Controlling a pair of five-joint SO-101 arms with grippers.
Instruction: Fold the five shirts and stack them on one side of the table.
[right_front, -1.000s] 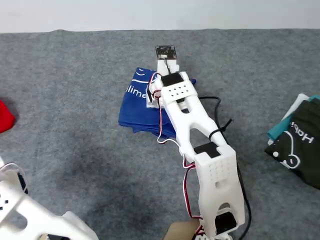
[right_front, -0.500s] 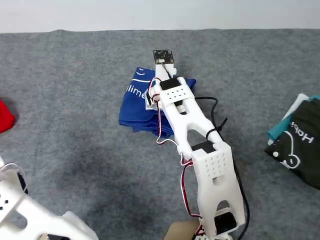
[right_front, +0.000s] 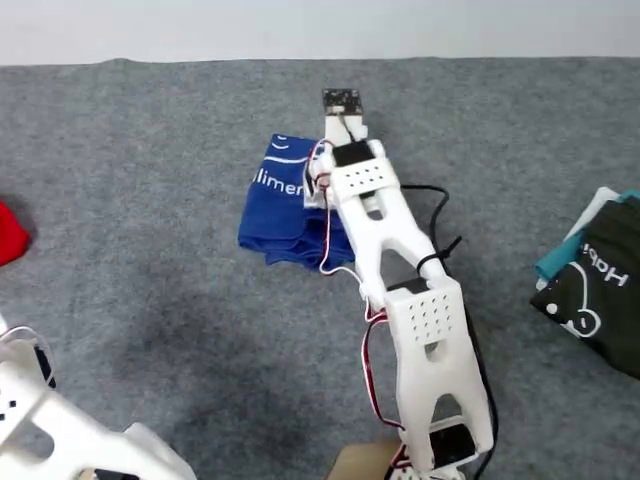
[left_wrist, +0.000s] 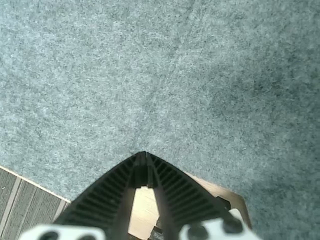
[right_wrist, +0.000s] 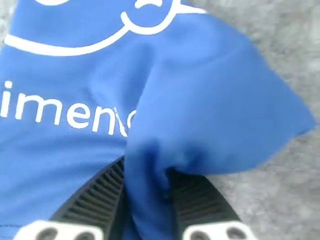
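blue shirt (right_front: 280, 205): lay folded on the grey felt table (right_front: 150, 150), toward the far middle, white print facing up. In the right wrist view the cloth (right_wrist: 150, 75) nearest the camera was gathered into a raised ridge.
right gripper (right_wrist: 145, 175): sat at the shirt's right side. Jaws were nearly together, pinching that ridge of blue cloth between the ribbed black fingers (right_wrist: 100, 192).
right arm (right_front: 400, 260): white, stretched from the near edge out over the shirt's right part. Red and black wires (right_front: 322, 245) hung along it.
black shirt (right_front: 600, 280): lay at the table's right edge, white print up, on top of a teal shirt (right_front: 560, 258). The two touched, well apart from the blue one.
red shirt (right_front: 10, 232): a corner showed at the table's left edge, well apart from the blue shirt.
left gripper (left_wrist: 145, 156): jaws were closed tip to tip with nothing between them, over bare felt (left_wrist: 150, 75) near the table's edge.
left arm (right_front: 40, 420): white, in the near left corner of the high view.
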